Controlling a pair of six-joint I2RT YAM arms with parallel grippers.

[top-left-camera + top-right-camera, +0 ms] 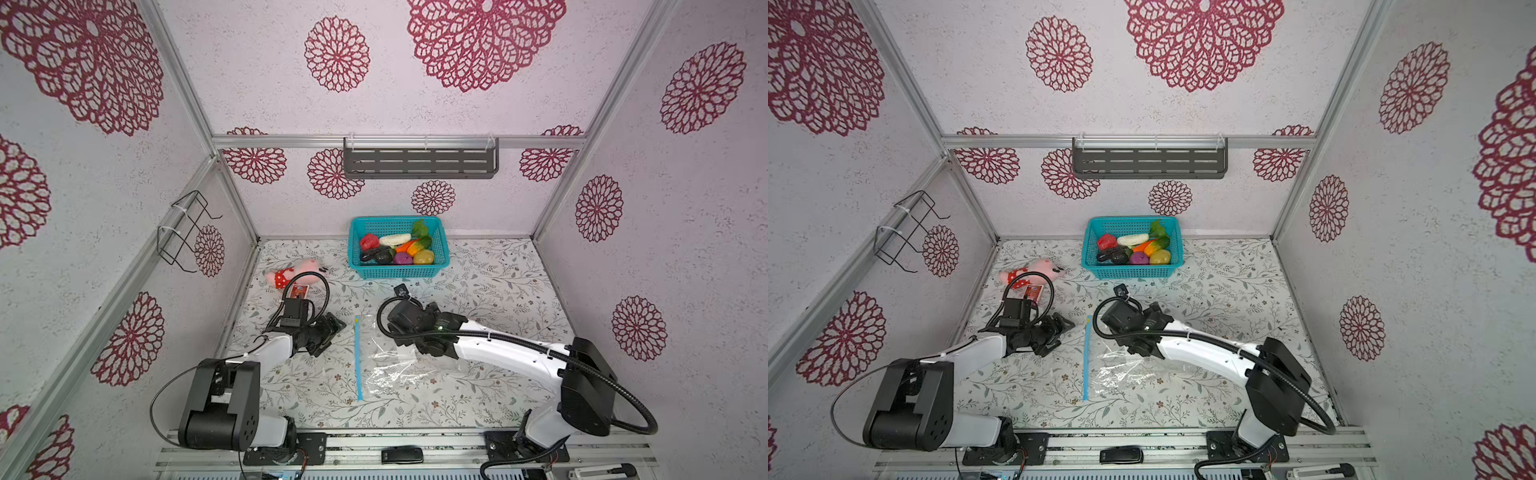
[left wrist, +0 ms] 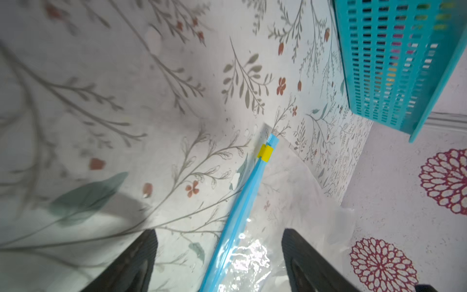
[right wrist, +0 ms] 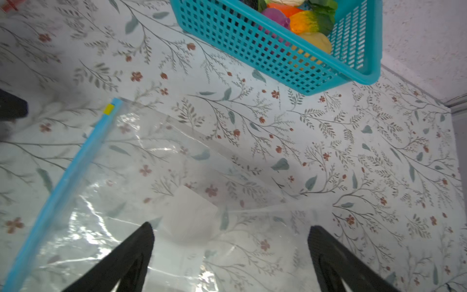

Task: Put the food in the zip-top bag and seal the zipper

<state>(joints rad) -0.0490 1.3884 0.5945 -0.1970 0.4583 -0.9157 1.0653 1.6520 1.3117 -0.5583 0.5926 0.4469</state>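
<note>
Floral tabletop (image 1: pixel 498 291) | crinkly clear zip-top bag (image 3: pixel 151 164), blue zipper (image 1: pixel 357 357) | left end effector (image 2: pixel 218 231) wide | right end effector (image 3: pixel 231 225) wide

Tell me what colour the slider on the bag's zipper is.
Yellow; the slider shows best in the left wrist view.

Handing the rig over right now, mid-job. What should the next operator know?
Left gripper: jaws open, empty; the zipper runs between them in the wrist view.
Right gripper: jaws open, empty, over the zip-top bag.
The bag lies flat mid-table with nothing inside; yellow slider at the zipper's far end.
Food: all in the teal basket at the back.
Done: nothing bagged.
Left: open the bag's mouth, load the food, seal.
</note>
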